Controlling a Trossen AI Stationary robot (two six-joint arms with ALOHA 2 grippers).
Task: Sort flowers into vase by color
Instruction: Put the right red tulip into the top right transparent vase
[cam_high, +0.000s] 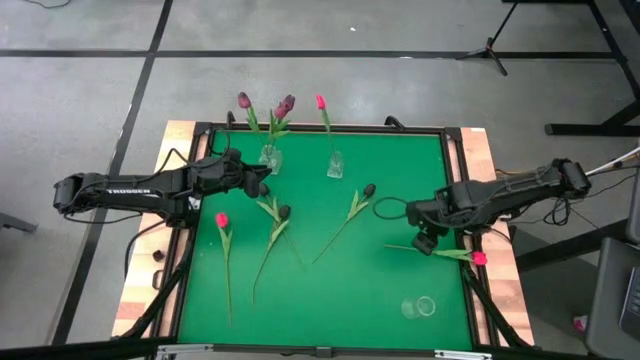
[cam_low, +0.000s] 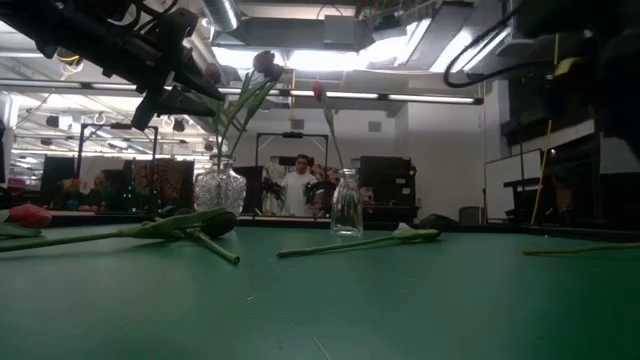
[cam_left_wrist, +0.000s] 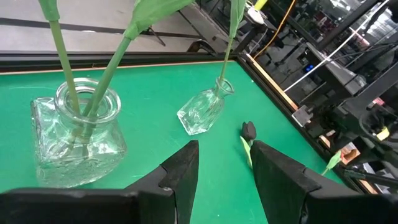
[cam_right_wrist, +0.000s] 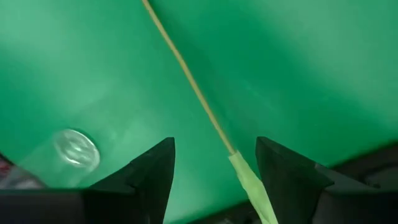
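Note:
A wide glass vase (cam_high: 269, 157) at the table's far side holds three dusky purple flowers (cam_high: 284, 104). To its right, a narrow glass vase (cam_high: 335, 165) holds one pink flower (cam_high: 320, 101). My left gripper (cam_high: 264, 181) hovers open and empty just on the near side of the wide vase (cam_left_wrist: 78, 134). Three dark-headed flowers (cam_high: 284, 211) (cam_high: 369, 189) and a pink one (cam_high: 221, 219) lie flat on the green mat. Another pink flower (cam_high: 479, 258) lies at the right edge. My right gripper (cam_high: 425, 243) is open over its stem (cam_right_wrist: 193, 87), one finger on either side.
A third clear glass vase (cam_high: 420, 306) stands at the near right of the mat and also shows in the right wrist view (cam_right_wrist: 74, 149). The mat has a raised black frame (cam_high: 320, 128) and wooden side strips. A person (cam_low: 297, 190) stands in the room beyond the table.

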